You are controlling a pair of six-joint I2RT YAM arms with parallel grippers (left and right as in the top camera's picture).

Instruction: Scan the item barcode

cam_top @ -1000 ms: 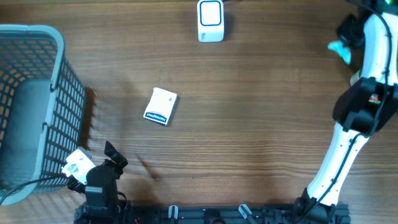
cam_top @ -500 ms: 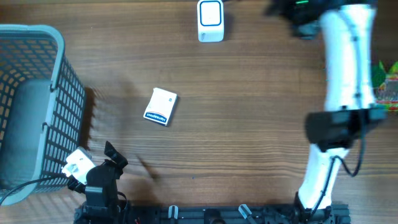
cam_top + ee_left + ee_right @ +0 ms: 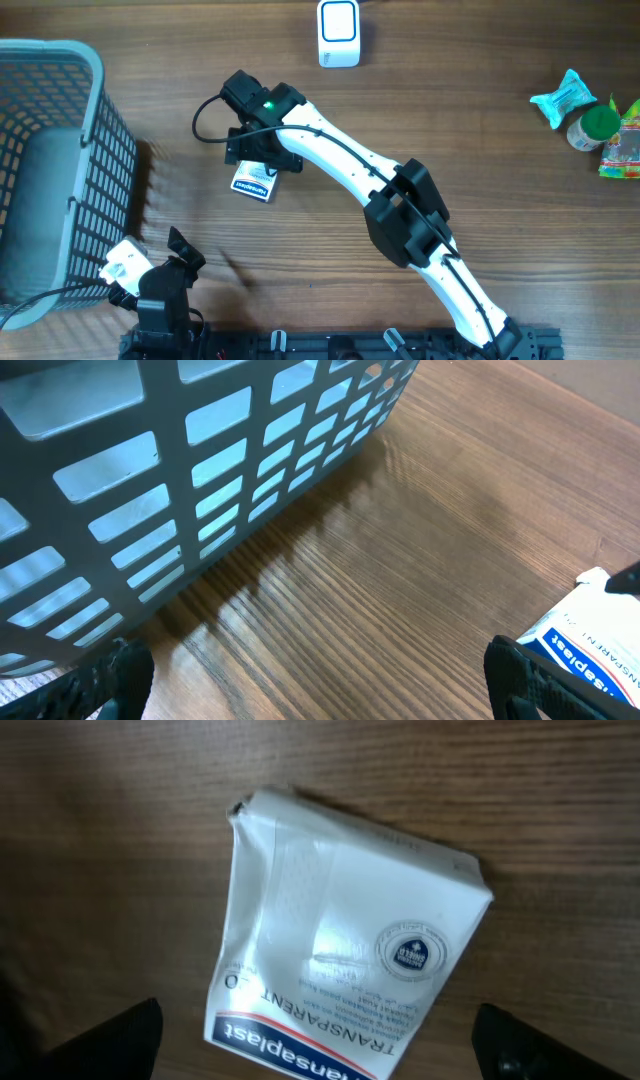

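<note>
The item is a white plaster box with a blue band, lying flat on the wooden table left of centre. My right gripper hovers right over its far half, open, and hides that part from overhead. In the right wrist view the box fills the middle, printed face up, between the two dark fingertips of my right gripper. No barcode shows on this face. The white scanner stands at the far edge. My left gripper rests open near the front left, and its view catches the box's corner.
A grey mesh basket stands at the left, close to the left gripper and its view. At the far right lie a teal packet, a green-capped bottle and a colourful packet.
My right arm has swung from the far right side across the table to above the plaster box. The left arm and the box have not moved.
</note>
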